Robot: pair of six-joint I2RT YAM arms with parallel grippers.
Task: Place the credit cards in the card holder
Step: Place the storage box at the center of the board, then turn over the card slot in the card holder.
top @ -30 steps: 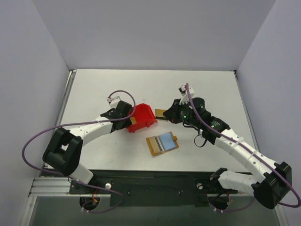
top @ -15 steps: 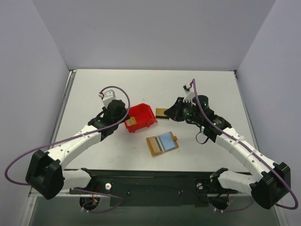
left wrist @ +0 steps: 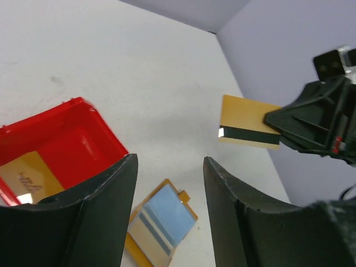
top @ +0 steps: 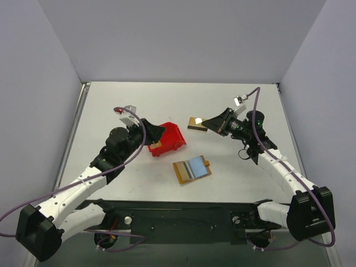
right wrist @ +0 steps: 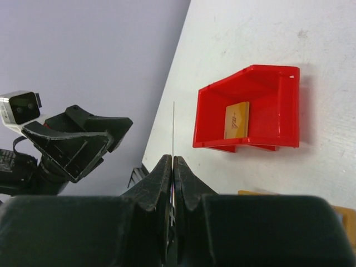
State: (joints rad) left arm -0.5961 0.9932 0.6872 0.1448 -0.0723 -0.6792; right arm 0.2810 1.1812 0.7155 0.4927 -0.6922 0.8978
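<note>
Wallet is lying open on the table at the near side, blue panel up. Beyond it, the left gripper is hovering, fingers spread wide, over the red bin, where one tan card is resting. Farther back, the right gripper is pinching a second card, golden with a dark stripe, off the table.

Top camera high behind both bases, looking down over the table, left wrist camera aloft, peering rightward, right wrist camera staring back leftward, both catching the red bin and card holder.
</note>
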